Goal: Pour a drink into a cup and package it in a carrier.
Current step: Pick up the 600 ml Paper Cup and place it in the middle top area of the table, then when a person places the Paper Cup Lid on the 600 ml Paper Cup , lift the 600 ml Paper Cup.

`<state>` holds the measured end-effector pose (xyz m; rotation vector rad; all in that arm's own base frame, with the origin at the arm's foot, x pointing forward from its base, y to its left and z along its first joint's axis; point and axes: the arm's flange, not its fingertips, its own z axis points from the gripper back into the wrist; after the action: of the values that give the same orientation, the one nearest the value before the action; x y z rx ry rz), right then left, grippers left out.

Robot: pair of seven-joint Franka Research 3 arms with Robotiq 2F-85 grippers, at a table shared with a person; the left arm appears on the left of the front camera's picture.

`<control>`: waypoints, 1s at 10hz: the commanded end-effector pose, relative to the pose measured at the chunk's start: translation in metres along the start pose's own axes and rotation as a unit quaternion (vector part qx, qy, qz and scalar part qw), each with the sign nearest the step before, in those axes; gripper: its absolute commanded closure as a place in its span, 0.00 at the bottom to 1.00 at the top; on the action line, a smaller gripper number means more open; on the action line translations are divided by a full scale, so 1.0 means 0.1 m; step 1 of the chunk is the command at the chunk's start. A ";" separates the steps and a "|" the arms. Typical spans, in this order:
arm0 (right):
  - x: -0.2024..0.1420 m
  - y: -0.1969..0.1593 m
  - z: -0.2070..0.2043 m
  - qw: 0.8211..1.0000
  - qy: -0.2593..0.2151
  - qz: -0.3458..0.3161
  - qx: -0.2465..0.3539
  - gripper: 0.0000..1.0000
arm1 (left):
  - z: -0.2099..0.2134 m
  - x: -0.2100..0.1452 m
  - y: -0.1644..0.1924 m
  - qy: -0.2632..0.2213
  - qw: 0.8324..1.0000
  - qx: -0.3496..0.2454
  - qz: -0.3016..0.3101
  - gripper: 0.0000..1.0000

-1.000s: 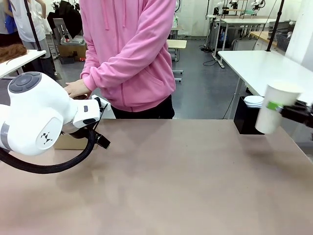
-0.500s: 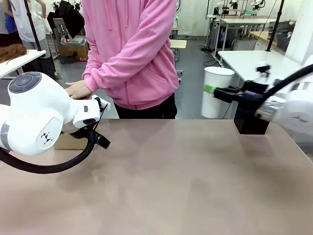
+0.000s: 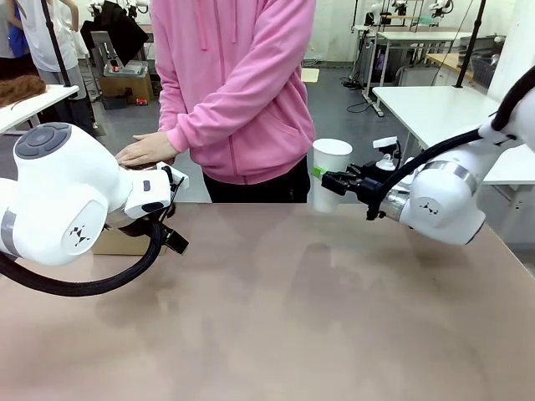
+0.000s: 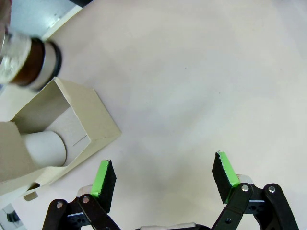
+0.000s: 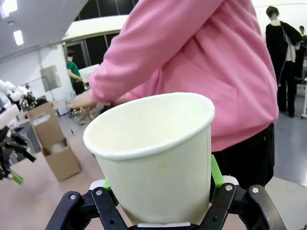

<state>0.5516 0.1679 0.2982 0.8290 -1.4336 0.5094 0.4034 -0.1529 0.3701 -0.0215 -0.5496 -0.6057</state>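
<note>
My left gripper (image 4: 163,175) hangs wide open and empty over the table, just beside the carrier (image 4: 81,112) — the person holds the drink (image 4: 29,64) next to it. My right gripper (image 5: 160,187) clamps the empty cup (image 5: 153,143) upright — best carried level and set down gently near the drink.

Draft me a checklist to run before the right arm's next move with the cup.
1. Grip: right gripper shut on the paper cup, pads on both sides: ok.
2. Held cup upright in the front view: ok.
3. Held cup empty: its bottom is hidden: cannot tell.
4. Other arm: left gripper open, holding nothing, beside the carrier: ok.
5. Free slot in the carrier: one compartment holds a white cup-shaped thing, the rest is hidden: cannot tell.
6. Clearance: the person's hand is well away from the held cup: ok.
</note>
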 end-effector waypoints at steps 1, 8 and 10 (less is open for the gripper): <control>-0.15 0.04 -0.15 1.000 0.011 0.019 -0.005 0.20 | 0.00 0.00 0.01 -0.001 1.000 -0.001 0.001 0.00; -0.29 0.01 -0.10 1.000 0.018 0.000 0.008 0.20 | 0.00 0.00 0.01 -0.001 1.000 -0.001 0.001 0.00; -0.29 0.01 -0.10 1.000 0.018 0.000 0.008 0.20 | 0.00 0.00 0.01 -0.001 1.000 -0.001 0.001 0.00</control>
<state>0.5545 0.1763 0.2700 0.8344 -1.3911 0.5484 0.4034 -0.1529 0.3702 -0.0215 -0.5497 -0.6057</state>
